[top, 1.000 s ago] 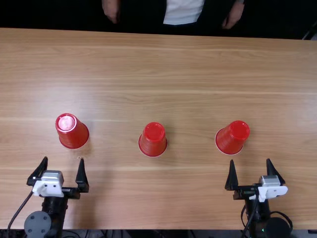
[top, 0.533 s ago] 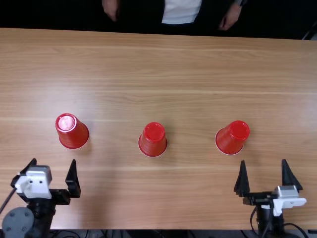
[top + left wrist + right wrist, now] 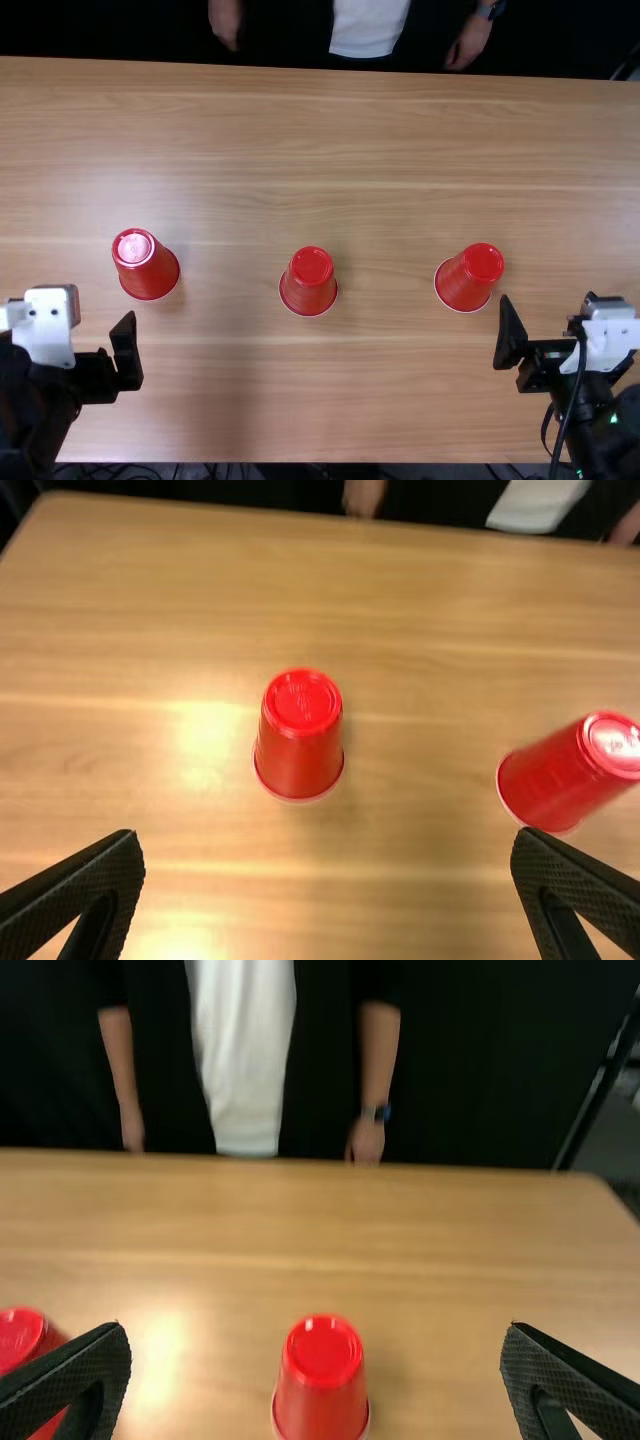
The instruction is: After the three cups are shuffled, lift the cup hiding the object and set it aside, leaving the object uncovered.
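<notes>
Three red cups stand upside down in a row across the table: the left cup (image 3: 146,265), the middle cup (image 3: 309,282) and the right cup (image 3: 470,277). My left gripper (image 3: 78,352) hangs open near the table's front left corner, short of the left cup (image 3: 298,735), with the middle cup (image 3: 570,770) off to one side. At the front right my right gripper (image 3: 556,338) is open, nearer than the right cup (image 3: 322,1375). Its fingers (image 3: 70,1380) are spread wide with nothing between them. The cups hide whatever lies under them.
The wooden table (image 3: 320,150) stretches bare behind the cups to its far edge. A strip of bare wood lies between the cups and the near edge.
Both arms have moved up and outward, the left to the left, the right to the right. The cups have not moved.
</notes>
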Controlling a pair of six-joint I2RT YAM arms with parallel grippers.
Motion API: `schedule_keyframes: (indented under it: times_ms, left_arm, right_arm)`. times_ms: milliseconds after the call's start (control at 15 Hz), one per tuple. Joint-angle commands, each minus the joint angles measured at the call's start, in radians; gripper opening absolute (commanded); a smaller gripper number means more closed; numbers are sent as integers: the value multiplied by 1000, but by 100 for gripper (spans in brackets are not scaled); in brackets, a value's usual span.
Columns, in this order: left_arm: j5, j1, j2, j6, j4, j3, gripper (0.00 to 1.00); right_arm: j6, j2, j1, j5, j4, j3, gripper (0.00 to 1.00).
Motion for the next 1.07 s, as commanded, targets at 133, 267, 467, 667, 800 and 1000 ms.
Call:
schedule_keyframes:
  times_ms: [133, 267, 467, 667, 800, 1000]
  left_arm:
    - [0, 8, 168, 6, -180, 229, 100]
    - [1, 8, 260, 6, -272, 324, 100]
    - [3, 5, 362, 4, -392, 390, 100]
    - [1, -3, 403, 4, -399, 390, 100]
    - [3, -3, 423, 4, -399, 390, 100]
    - [3, -9, 432, 4, -395, 390, 100]
  right_arm:
    - [4, 219, -16, -1, -278, 232, 100]
    - [-7, 288, -14, -1, -369, 295, 100]
    - [-11, 391, -11, -1, -501, 387, 100]
    - [-14, 500, -10, 1, -566, 450, 100]
    - [-48, 572, -10, 3, -553, 451, 100]
    - [-66, 673, -13, 3, -462, 454, 100]
